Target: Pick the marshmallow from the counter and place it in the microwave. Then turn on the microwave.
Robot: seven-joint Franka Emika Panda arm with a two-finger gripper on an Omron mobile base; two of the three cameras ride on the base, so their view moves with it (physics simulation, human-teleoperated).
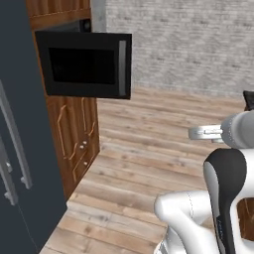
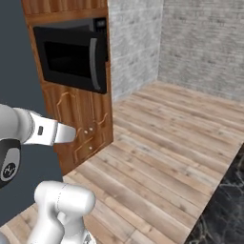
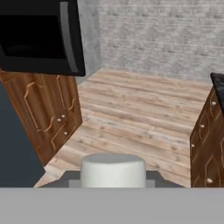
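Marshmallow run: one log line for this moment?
phase: carry to microwave | gripper: shut on marshmallow | microwave door: swung open | marshmallow: not yet inside

The marshmallow [image 3: 113,170] sits low in the hand view, its underside hidden by the grey band of the gripper's body, and it covers the tool's tips, so the grip itself can't be read, though it looks held. The microwave [image 3: 41,37] runs off the top and left edges there. The bench [image 2: 224,209] shows just a dark corner at the right base view's lower right.
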